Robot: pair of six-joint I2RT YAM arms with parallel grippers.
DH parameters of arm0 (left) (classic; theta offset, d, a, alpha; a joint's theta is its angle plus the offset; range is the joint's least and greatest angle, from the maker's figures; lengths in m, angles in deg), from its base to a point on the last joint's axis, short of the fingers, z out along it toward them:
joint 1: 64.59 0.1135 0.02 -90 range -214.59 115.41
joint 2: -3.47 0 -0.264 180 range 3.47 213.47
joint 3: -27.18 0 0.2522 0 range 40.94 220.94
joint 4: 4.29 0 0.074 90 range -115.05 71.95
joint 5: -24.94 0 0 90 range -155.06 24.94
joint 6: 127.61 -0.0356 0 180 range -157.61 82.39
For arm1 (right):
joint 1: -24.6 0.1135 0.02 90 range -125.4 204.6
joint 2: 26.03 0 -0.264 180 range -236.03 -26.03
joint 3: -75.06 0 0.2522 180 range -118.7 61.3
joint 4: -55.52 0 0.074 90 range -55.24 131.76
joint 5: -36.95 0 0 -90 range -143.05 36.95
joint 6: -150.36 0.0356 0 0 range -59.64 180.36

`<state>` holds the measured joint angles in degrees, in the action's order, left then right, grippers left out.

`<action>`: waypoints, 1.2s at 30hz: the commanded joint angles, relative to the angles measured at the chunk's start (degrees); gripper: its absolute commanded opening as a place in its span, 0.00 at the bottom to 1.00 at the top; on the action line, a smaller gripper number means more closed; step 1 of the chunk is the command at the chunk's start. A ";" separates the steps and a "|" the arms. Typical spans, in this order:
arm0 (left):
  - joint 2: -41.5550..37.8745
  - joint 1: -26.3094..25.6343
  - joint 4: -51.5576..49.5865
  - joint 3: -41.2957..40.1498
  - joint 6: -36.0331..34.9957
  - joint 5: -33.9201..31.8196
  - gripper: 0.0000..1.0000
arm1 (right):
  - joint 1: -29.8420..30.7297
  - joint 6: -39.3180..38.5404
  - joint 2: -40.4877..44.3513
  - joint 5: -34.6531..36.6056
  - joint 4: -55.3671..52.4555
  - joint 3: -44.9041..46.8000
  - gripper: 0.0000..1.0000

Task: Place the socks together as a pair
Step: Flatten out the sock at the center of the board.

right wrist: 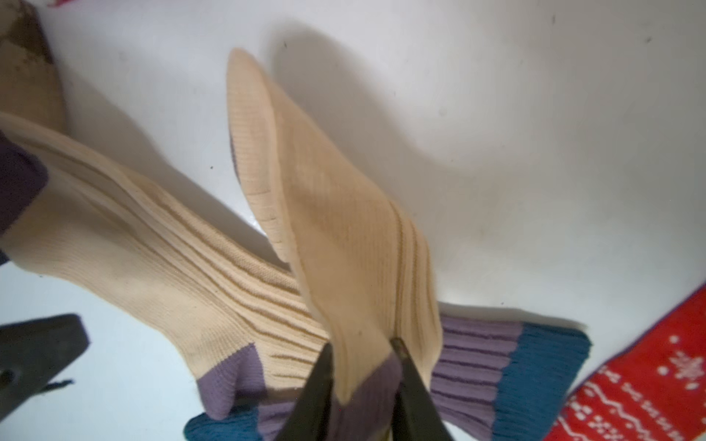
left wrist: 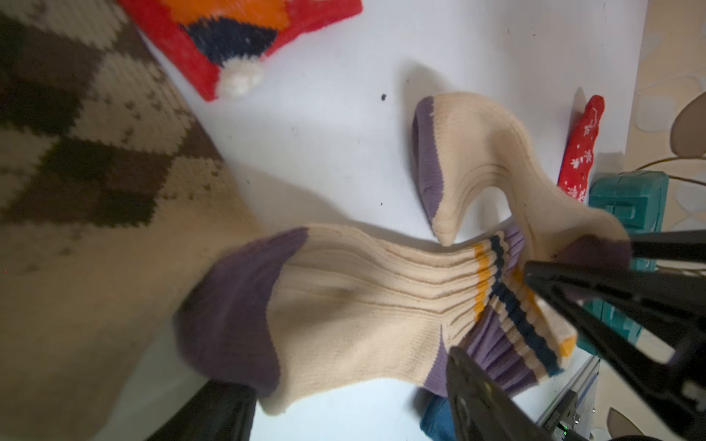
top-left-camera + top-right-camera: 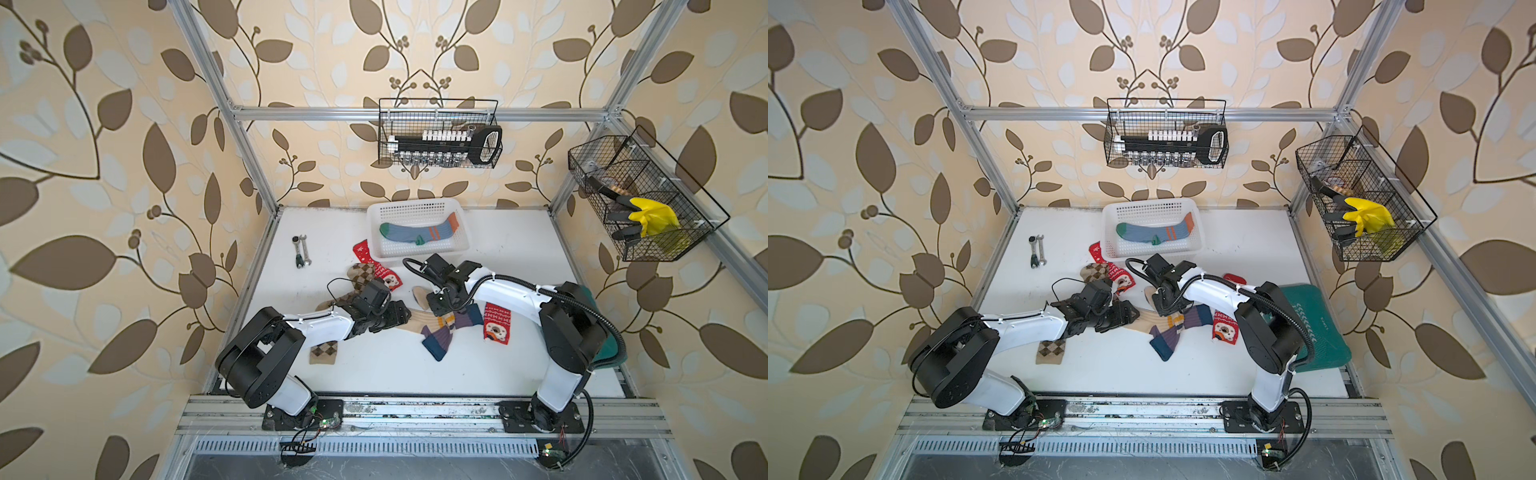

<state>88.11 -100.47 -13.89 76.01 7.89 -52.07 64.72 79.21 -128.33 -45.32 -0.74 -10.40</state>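
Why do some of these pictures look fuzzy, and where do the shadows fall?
Left wrist view: the brown argyle sock close to the lens is out of focus, the flat beige sock sharper. Right wrist view: the lifted beige sock casts a broad soft shadow on the white table. Both top views: evenly lit and fairly sharp, the frame posts splaying outward toward the corners.
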 commanded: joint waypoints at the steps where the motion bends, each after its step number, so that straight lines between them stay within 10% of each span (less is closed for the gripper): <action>1: -6.20 0.89 -6.33 -2.58 -1.26 -2.32 0.79 | 0.22 -1.81 5.36 -0.82 -0.48 -2.16 0.11; 11: -22.73 9.20 -14.36 -9.14 -2.56 -6.29 0.83 | 13.43 -6.22 10.09 -6.17 -7.36 -6.69 0.10; 20: -24.96 14.78 -14.69 -11.34 -2.78 -2.18 0.83 | 24.62 -7.10 2.29 -10.09 -10.37 -2.89 0.42; 27: -26.53 14.95 -16.62 -12.28 -3.39 -2.33 0.83 | 22.68 -3.98 8.30 -13.28 -4.04 5.22 0.58; 36: -25.24 14.14 -17.78 -12.97 -5.67 4.20 0.77 | 2.88 0.40 19.60 -26.96 1.94 17.21 0.59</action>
<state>62.78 -86.29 -30.70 63.51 4.35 -51.11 70.91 77.51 -109.66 -65.80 -0.46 3.30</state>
